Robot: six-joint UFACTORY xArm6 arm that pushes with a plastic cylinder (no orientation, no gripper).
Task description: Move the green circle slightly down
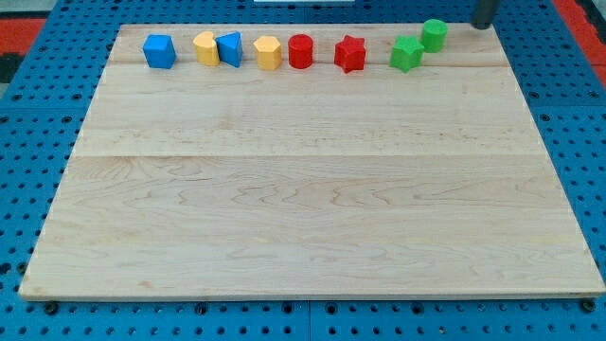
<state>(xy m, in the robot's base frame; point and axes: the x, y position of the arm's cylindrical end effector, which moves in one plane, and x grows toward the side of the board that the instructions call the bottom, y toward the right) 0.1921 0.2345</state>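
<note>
The green circle (435,35) is a small green cylinder near the view's top right, close to the board's top edge. A green star (407,54) sits just below and left of it, nearly touching. My tip (484,25) shows as a dark rod end at the view's top edge, to the right of the green circle and apart from it.
A row of blocks runs along the top of the wooden board (312,189): a blue cube (159,51), a yellow block (205,47), a blue block (230,48), a yellow hexagon (268,52), a red cylinder (300,51), a red star (350,54).
</note>
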